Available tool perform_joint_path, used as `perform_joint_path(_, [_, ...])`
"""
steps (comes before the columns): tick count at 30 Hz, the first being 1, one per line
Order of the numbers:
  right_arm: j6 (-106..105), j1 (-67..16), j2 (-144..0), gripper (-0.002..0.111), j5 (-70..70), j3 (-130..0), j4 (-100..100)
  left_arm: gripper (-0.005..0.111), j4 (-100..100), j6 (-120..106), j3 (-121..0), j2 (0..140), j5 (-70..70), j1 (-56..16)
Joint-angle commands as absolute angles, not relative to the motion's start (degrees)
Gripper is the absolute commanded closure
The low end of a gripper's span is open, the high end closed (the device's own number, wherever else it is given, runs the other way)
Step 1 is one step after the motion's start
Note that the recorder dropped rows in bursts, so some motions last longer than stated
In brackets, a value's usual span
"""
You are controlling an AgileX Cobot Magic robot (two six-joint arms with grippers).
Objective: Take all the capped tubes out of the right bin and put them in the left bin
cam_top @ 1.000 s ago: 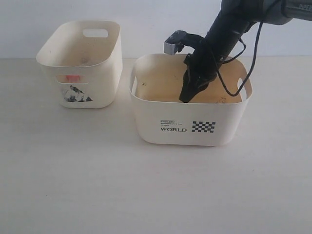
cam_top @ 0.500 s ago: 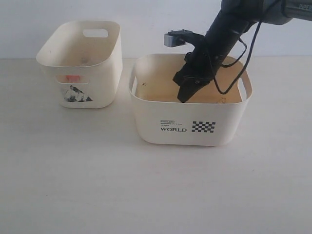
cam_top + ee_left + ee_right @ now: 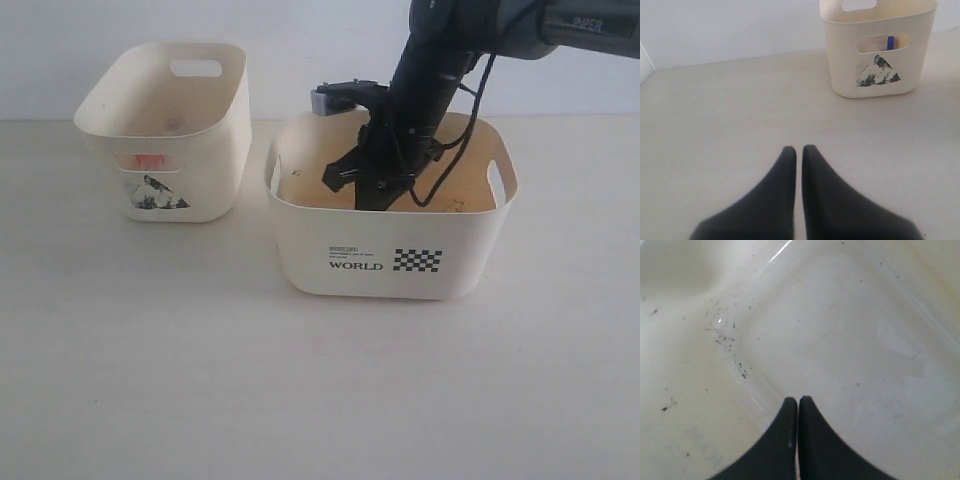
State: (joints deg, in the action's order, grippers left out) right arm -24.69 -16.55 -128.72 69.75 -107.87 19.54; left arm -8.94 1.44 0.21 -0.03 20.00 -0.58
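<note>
R gripper (image 3: 798, 400) has swung left inside the right bin (image 3: 300, 250), clenched on nothing; L gripper (image 3: 799, 149) same; we see capped tubes (image 3: 890, 42) thru left bin (image 3: 840, 65) slots; task prob. done.

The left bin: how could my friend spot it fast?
On the pale table stand two cream bins. The left bin is the narrower, taller one. Only it has a small dark mountain picture under its handle slot, while the right bin says WORLD.
</note>
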Motion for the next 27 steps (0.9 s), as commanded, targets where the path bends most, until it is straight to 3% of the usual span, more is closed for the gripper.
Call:
perform_joint_path(1, [-17.6, -16.51, -128.65, 0.109, 69.96, -107.99, 18.19, 0.102, -8.58, 1.98, 0.0, 0.0, 19.64, -0.56])
perform_joint_path(27, [-16.5, -16.59, -128.65, 0.109, 69.96, -105.98, 12.47, 0.102, -8.58, 1.98, 0.0, 0.0, 19.64, -0.56])
